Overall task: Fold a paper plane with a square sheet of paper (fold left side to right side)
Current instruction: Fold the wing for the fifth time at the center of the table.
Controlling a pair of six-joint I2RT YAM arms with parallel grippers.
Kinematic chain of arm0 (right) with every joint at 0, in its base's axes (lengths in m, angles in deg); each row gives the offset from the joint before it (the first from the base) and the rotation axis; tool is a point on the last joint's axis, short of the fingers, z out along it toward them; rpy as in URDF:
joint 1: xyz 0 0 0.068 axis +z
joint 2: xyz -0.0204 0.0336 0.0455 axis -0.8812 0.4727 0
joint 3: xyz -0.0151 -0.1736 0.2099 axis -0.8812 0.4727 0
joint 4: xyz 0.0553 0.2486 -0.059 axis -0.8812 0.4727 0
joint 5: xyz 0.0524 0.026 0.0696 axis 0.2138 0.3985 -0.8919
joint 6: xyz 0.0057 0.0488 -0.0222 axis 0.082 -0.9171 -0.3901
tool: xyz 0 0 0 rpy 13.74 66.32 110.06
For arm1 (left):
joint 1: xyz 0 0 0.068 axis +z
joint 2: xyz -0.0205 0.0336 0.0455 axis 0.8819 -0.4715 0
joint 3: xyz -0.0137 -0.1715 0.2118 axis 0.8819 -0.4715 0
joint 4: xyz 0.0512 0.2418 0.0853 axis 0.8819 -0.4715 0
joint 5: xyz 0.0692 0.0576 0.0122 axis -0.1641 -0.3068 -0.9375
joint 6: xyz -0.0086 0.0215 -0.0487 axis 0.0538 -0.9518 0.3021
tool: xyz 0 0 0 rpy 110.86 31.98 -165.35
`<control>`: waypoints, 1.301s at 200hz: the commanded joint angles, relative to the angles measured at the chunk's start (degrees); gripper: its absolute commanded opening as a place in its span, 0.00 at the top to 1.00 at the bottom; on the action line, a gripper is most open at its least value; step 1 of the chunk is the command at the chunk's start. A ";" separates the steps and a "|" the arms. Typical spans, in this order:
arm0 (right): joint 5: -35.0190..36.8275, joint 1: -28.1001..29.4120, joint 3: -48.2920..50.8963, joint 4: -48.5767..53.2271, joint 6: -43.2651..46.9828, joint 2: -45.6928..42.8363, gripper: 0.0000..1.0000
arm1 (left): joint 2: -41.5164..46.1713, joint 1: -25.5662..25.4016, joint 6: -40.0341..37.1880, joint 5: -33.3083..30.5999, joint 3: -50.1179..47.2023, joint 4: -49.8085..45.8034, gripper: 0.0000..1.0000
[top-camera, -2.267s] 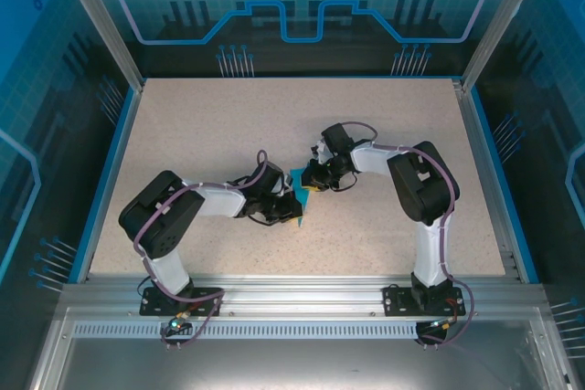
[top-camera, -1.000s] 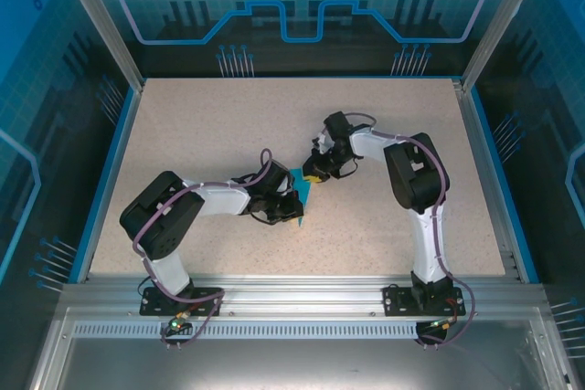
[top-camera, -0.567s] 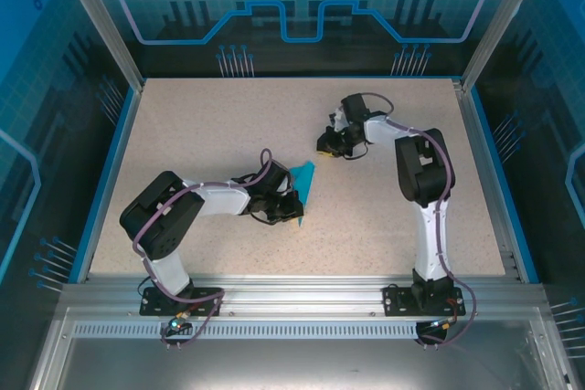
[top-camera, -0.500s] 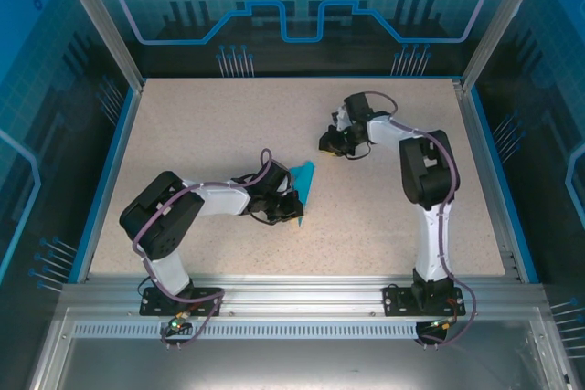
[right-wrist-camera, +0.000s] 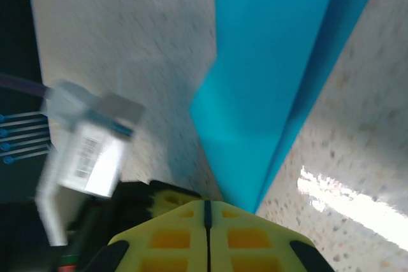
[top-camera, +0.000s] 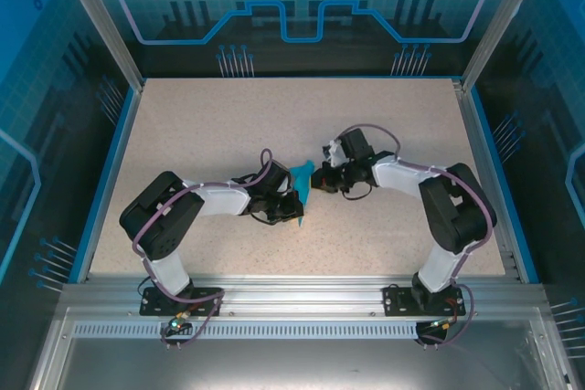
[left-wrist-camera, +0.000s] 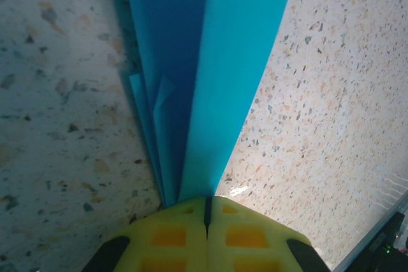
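Note:
The cyan-blue paper lies mid-table as a slim creased dart, its layers slightly fanned. My left gripper is shut, and the paper's narrow near end runs under its yellow fingertips. No paper shows in the seam between them. My right gripper is moving in the air near the paper's upper right edge. It is shut too, and in the right wrist view a corner of the paper runs under its tips. That view is motion-blurred.
The speckled table is bordered by a blue rim and metal posts. In the right wrist view, the left arm's white labelled module sits close on the left. Both forearms converge at the table's middle.
The right gripper left the paper, swung away to the back right, then came back towards the paper's right edge. The left gripper stayed on the narrow end throughout.

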 commanded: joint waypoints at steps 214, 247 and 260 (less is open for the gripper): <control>7.18 6.59 -3.68 0.27 -1.57 11.08 0.99 | -3.46 -0.68 -0.20 -6.15 -3.04 -13.67 1.00; 8.54 5.65 -5.45 1.15 0.68 12.10 0.99 | -3.91 -0.67 -0.16 -6.12 -3.00 -13.68 1.00; 8.90 4.86 -6.56 1.90 1.58 12.41 0.99 | -4.02 -0.71 -0.20 -6.07 -2.98 -13.68 1.00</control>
